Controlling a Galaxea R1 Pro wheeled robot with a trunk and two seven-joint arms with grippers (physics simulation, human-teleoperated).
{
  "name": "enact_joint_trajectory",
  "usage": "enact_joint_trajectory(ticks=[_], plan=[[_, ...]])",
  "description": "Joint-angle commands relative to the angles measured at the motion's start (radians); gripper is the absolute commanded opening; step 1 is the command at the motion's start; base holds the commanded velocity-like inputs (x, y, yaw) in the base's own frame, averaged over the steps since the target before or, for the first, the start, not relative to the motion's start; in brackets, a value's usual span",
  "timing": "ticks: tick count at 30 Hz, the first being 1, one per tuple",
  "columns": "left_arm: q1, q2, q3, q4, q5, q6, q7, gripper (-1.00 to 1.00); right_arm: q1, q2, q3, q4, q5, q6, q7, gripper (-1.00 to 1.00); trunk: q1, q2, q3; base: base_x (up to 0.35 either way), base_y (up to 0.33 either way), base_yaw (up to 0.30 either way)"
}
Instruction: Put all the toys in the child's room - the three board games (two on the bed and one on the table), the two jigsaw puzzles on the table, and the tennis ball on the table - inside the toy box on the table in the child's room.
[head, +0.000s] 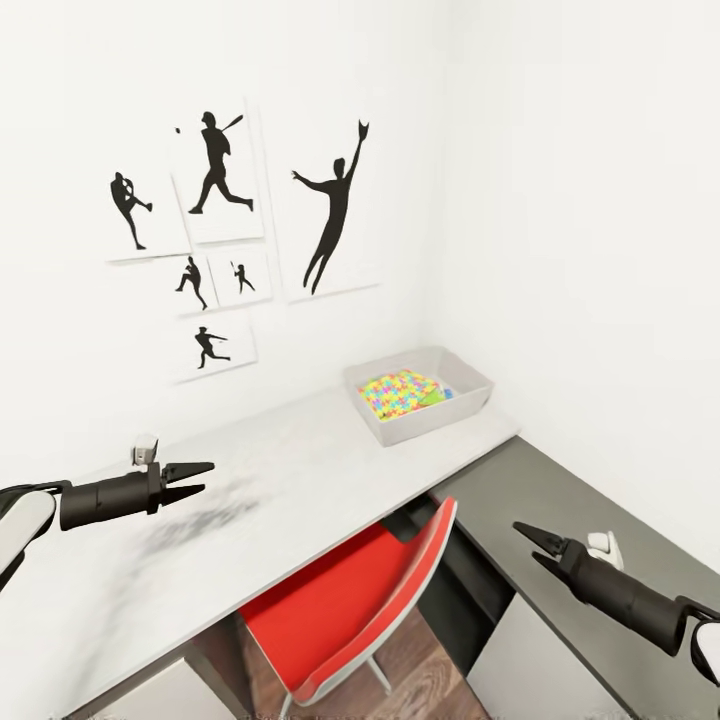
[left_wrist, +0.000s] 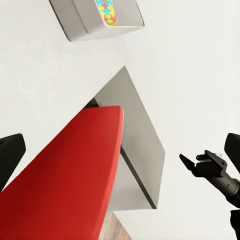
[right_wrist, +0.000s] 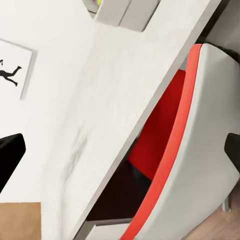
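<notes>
The pale grey toy box (head: 470, 385) stands at the far right end of the table (head: 280, 480), against the wall corner. Multicolour jigsaw puzzles (head: 398, 392) lie inside it, also seen from the left wrist (left_wrist: 107, 11). Beside them show a green and a blue patch (head: 436, 396); I cannot tell whether these are board games or the tennis ball. My left gripper (head: 207, 478) hovers open over the table's left part, nothing between its fingers. My right gripper (head: 527, 540) hangs open over the lower dark cabinet (head: 560, 500), well short of the box. The bed is out of view.
A red chair (head: 340, 610) is pushed partly under the table between my arms. Black silhouette sport prints (head: 220, 170) hang on the white wall behind the table. Wood floor (head: 420, 660) shows below the chair. White walls close the corner on the right.
</notes>
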Motion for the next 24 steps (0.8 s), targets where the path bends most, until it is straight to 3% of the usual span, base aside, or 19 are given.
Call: enact_joint_trajectory(ticks=[1,12,24], plan=[[-0.001,0.001,-0.001,0.001,-0.002,0.002,-0.005,1.00,-0.001,0.001,-0.002,0.000,0.008,0.005,0.008,1.00,0.000,-0.002,-0.002,-0.096,0.160,-0.044],[-0.001,0.001,0.000,0.001,-0.002,0.002,-0.005,1.00,-0.001,0.002,0.000,-0.001,0.009,0.003,0.008,1.00,0.000,-0.002,-0.002,-0.119,0.140,-0.210],[-0.001,0.001,0.001,0.001,-0.002,0.002,-0.005,1.00,-0.001,0.014,-0.004,-0.002,0.009,0.004,0.008,1.00,0.000,-0.002,0.007,-0.101,0.023,-0.140]])
